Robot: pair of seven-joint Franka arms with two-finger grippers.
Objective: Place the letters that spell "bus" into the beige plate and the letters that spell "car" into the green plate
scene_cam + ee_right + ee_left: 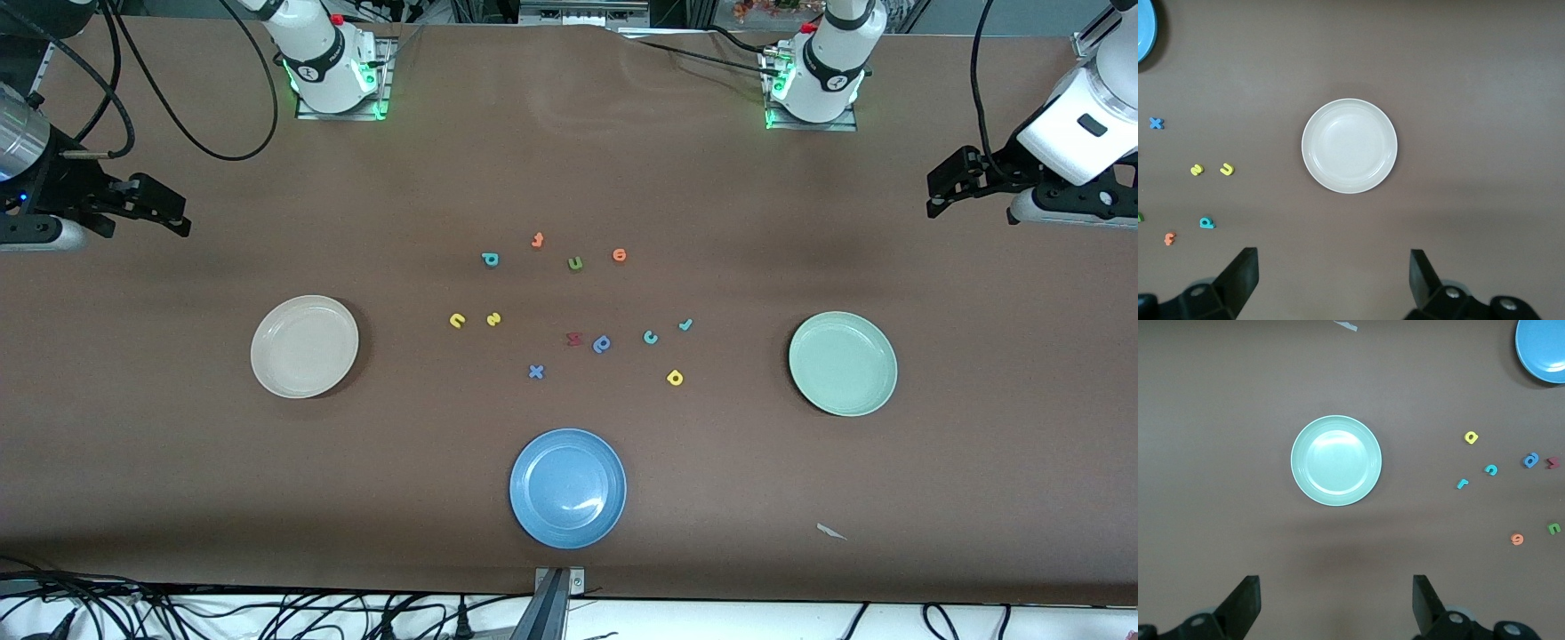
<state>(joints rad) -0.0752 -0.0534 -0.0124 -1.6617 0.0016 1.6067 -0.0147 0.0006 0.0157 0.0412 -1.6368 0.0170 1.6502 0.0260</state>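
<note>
Letters for "bus": small foam yellow "u" (457,321), yellow "s" (494,319), teal "b" (490,260), on brown table (569,178), beside round glossy beige plate (304,346).
Letters for "car": teal "c" (651,338), teal "r" (685,325), yellow "a" (675,378), beside round mint-green plate (843,363).
Left gripper (1335,603): spread wide, holding nothing, above table near green plate.
Right gripper (1331,280): spread wide, holding nothing, above table near beige plate.

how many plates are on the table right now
3. The beige plate lies toward the right arm's end, the green plate toward the left arm's end, and the blue plate sits between them, nearest the front camera. None looks hidden.
</note>
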